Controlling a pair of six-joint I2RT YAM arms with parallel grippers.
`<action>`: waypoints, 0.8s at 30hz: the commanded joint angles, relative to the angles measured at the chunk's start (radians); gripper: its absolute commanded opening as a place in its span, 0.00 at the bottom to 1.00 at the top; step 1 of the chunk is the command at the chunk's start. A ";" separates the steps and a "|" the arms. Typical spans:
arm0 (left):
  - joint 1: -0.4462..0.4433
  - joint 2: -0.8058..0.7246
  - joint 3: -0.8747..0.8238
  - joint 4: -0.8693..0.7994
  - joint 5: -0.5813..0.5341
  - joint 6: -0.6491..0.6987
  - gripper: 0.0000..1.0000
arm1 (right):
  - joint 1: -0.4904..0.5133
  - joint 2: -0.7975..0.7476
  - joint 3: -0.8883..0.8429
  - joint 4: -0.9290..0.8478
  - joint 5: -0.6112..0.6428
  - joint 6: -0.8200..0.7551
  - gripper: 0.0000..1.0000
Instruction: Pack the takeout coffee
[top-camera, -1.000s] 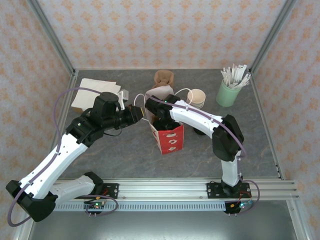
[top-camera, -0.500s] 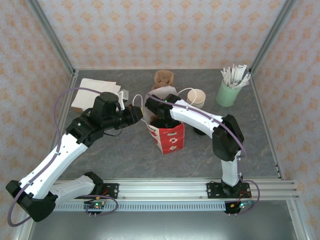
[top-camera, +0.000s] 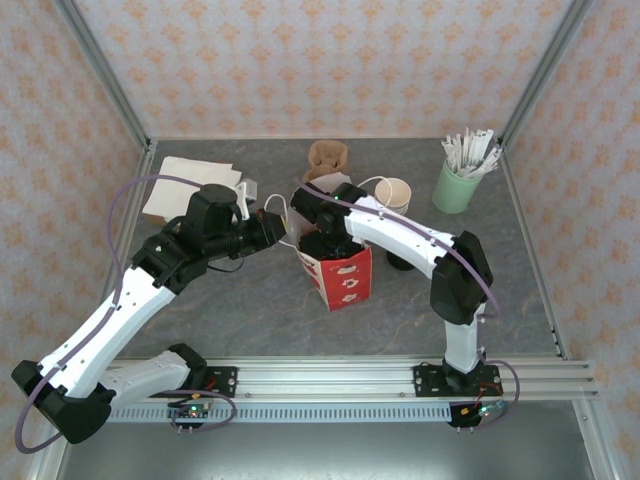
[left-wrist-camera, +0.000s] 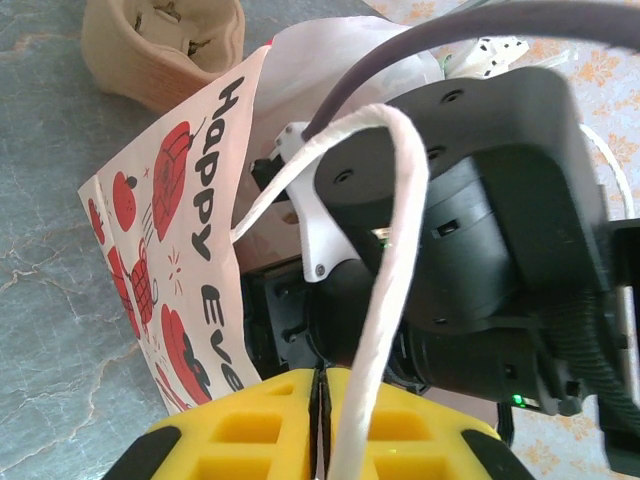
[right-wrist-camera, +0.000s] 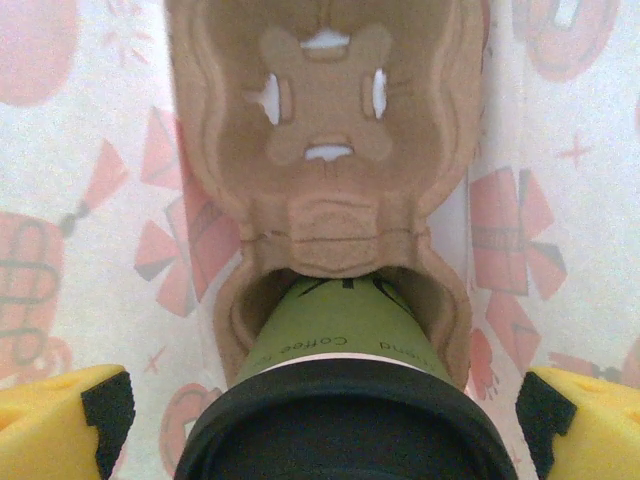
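Left gripper: jaws together, pinching the bag's cord handle. Right gripper: jaws wide apart, flanking one lidded cup seated in a carrier inside the bag, mid-tabletop.

Judged: light paper wall, easily crushed; lid slick. Best gripped on the wall just under the lid rim.

Count: one lidded cup in plain sight, plus a stack of unlidded cups at the bag's 1 o'clock. Two carriers, the second carrier at 12 o'clock.
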 joint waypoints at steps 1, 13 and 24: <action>-0.001 -0.009 0.017 0.004 -0.006 -0.004 0.11 | -0.009 -0.035 0.053 -0.045 0.045 0.004 0.99; -0.003 0.001 0.033 0.010 -0.002 -0.007 0.11 | -0.022 -0.020 0.324 -0.205 0.097 -0.010 0.99; -0.005 0.018 0.044 0.022 0.007 -0.009 0.12 | -0.023 -0.060 0.527 -0.262 0.115 -0.008 0.95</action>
